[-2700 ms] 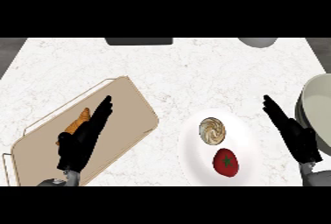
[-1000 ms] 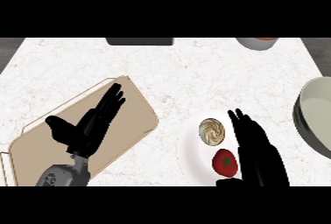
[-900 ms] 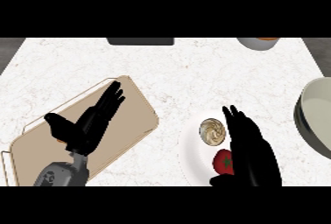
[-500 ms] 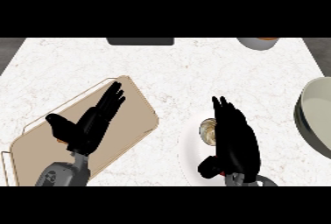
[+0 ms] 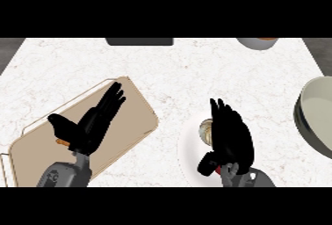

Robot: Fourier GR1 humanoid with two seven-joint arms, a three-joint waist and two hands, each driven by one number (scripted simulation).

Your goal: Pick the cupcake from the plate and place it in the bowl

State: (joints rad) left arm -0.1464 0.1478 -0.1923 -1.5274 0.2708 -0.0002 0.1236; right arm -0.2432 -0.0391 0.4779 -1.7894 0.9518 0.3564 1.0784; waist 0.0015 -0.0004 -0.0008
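Head view: cupcake [image 5: 207,130] mostly hidden under right hand [image 5: 230,136].

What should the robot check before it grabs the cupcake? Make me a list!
1. Right hand above the plate: ok, it covers most of it.
2. Cupcake in sight: only just ok, just a sliver peeks out at the hand's left edge.
3. Fingers round the cupcake: not ok, they are straight, pointing away from the robot.
4. Bowl ready for the cupcake: ok, it sits at the right edge with nothing seen inside.
5. Left hand out of the way: ok, open above the cutting board.
6. Red thing on the plate clear of the grab: cannot tell, mostly hidden.
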